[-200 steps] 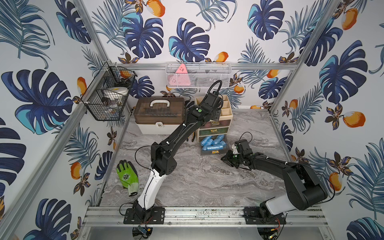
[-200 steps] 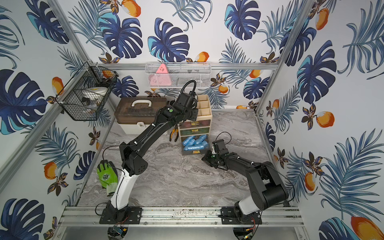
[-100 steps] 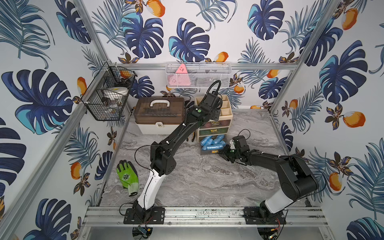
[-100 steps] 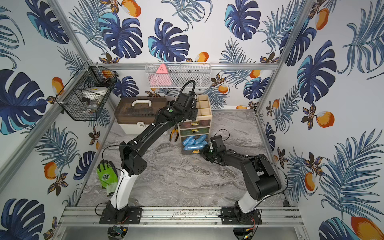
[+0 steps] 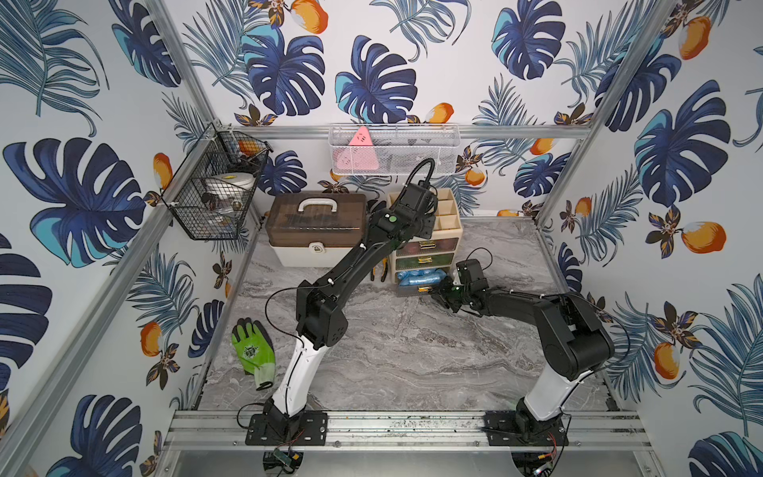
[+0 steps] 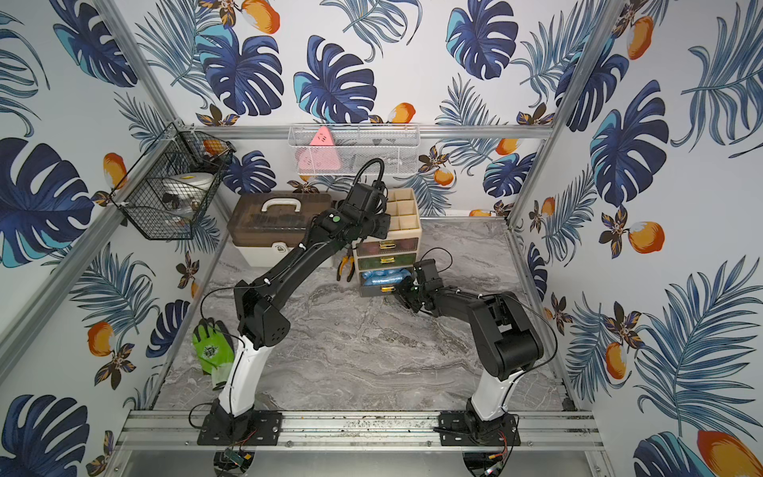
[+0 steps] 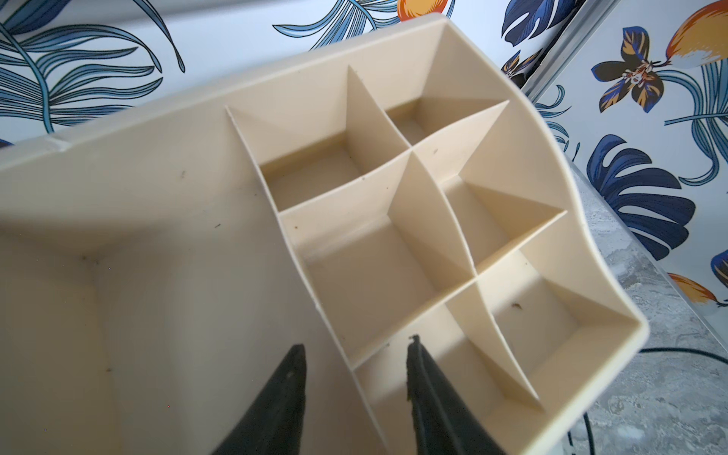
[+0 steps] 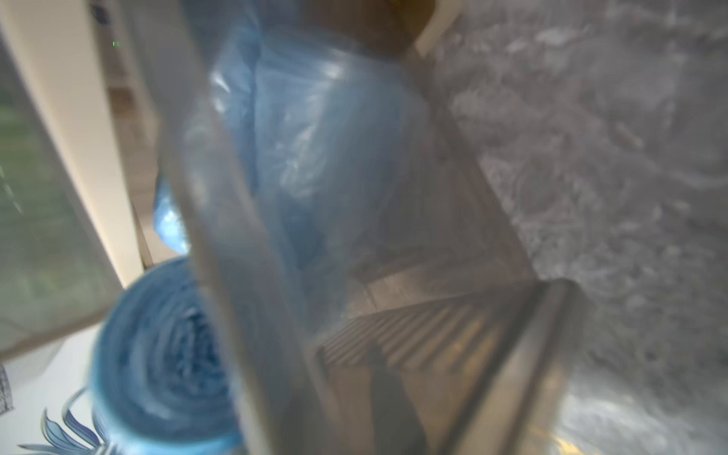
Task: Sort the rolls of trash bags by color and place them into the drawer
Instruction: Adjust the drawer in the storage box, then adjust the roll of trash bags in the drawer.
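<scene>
While the left gripper [image 7: 356, 342] hangs over the open top of the cream organizer [image 7: 512, 244], its wrist view shows two black fingers [image 7: 289, 394] set partway apart and holding nothing, with only a divider edge of the square compartments beneath the gap. Both top views hide those fingers under the wrist camera. The right gripper [image 5: 437, 291] sits low at the front of the bottom drawer [image 5: 406, 290], right by its gold handle. Its jaws are narrow, but whether they are gripping cannot be told: it is too small in both top views, and its own wrist view is blurred and shows no fingers. That wrist view does give the blue rolls [image 8: 315, 138] close up through the drawer's cloudy wall, one showing its coiled end [image 8: 157, 354]. In both top views they are a blue heap [image 6: 386, 276] in the pulled-out drawer. Above it, the middle drawer [image 5: 425, 260] shows green and the top drawer [image 5: 425, 246] reddish through their fronts. Orange-handled pliers [image 5: 380, 270] lie beside the organizer, a brown-lidded toolbox [image 5: 316, 223] stands further left, and a green glove [image 5: 252, 351] rests on the marble table [image 5: 413, 351].
</scene>
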Controlling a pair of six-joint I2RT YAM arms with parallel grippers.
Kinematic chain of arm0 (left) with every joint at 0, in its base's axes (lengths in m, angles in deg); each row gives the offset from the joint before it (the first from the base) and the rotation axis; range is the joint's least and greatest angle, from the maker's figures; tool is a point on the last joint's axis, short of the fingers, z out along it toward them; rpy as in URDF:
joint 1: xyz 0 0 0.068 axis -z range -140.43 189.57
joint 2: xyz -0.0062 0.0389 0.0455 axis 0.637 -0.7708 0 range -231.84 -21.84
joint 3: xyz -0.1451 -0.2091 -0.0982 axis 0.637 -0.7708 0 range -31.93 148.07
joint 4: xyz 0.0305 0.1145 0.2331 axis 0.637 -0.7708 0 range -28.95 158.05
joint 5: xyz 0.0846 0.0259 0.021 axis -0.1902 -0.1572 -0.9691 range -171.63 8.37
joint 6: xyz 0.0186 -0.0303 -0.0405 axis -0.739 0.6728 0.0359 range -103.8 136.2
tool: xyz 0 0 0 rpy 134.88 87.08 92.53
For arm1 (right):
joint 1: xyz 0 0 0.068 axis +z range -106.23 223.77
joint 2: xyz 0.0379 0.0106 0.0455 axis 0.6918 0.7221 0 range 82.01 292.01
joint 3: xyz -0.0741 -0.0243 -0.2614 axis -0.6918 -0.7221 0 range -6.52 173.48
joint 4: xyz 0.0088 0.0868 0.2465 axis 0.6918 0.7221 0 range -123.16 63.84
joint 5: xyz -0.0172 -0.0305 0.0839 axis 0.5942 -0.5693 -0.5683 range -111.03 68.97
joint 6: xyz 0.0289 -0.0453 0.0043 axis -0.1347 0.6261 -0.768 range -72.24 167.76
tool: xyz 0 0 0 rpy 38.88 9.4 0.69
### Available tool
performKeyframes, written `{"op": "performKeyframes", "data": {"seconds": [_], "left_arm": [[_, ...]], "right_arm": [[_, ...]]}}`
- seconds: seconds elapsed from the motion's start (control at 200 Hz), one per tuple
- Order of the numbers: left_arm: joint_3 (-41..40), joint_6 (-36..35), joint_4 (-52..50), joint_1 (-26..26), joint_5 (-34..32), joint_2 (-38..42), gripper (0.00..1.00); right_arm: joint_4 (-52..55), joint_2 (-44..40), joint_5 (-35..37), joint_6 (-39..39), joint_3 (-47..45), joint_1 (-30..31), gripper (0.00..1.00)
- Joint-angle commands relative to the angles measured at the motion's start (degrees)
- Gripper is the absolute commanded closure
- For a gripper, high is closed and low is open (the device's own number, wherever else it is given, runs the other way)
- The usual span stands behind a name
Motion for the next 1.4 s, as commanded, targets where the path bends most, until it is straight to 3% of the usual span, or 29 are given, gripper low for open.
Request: {"op": "performKeyframes", "data": {"seconds": [0.0,0.215,0.335,0.44,0.67,1.191,1.396], "left_arm": [[-0.48,-0.47,-2.93,-0.31,1.03,0.32,0.54],[-0.44,-0.03,-2.8,-0.98,1.87,0.35,0.54],[-1.05,0.1,-2.4,-1.36,2.14,0.91,0.54],[-1.27,0.24,-2.01,-1.59,2.35,1.24,0.54],[-0.97,0.41,-2.06,-1.98,3.15,1.19,0.54],[-2.58,1.11,-1.4,-3.16,5.13,1.34,0.54],[-2.82,1.29,-1.25,-3.35,5.56,1.34,0.54]], "right_arm": [[-2.5,0.56,-1.27,-1.07,1.35,-0.34,0.78],[-3.92,-4.33,-4.24,-0.84,-2.33,-0.38,0.77],[-0.28,-10.24,-1.92,2.65,-3.02,-0.42,0.76],[4.64,-13.0,1.07,6.7,-0.2,-0.43,0.82],[6.79,-7.24,1.65,9.34,6.7,-0.4,0.98],[3.43,5.01,1.34,5.52,10.69,0.08,1.0],[4.19,4.82,2.42,4.84,11.96,0.35,0.99]]}}
